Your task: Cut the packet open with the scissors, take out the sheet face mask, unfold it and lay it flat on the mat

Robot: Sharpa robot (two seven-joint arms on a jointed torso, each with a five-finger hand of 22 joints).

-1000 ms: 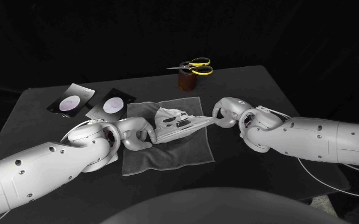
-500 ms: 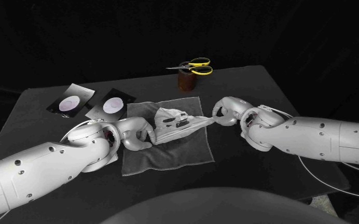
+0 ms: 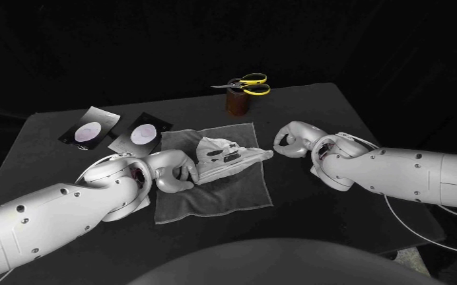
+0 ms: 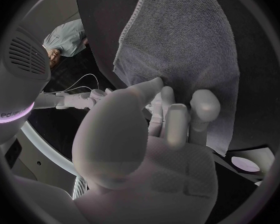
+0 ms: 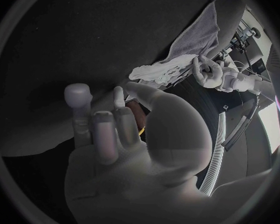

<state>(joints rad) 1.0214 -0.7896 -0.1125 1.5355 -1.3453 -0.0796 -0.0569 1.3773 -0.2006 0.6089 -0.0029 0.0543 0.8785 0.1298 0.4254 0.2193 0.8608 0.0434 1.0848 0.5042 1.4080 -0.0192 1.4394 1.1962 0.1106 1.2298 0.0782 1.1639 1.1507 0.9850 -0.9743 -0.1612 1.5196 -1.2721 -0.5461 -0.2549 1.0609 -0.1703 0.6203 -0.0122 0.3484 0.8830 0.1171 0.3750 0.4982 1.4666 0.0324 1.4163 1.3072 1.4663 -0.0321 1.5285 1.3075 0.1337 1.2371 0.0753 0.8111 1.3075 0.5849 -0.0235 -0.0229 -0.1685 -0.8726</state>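
The face mask (image 3: pixel 224 156) looks wet, limp and easy to tear, so I'd take it by its edges. It lies crumpled on the mat (image 3: pixel 219 199). The left hand (image 3: pixel 177 174) pinches its 8 o'clock edge. The right hand (image 3: pixel 293 140), empty with fingers curled, hovers just beside its 3 o'clock end.

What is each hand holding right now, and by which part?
Left hand pinches the sheet mask by the end nearest it; right hand holds nothing.
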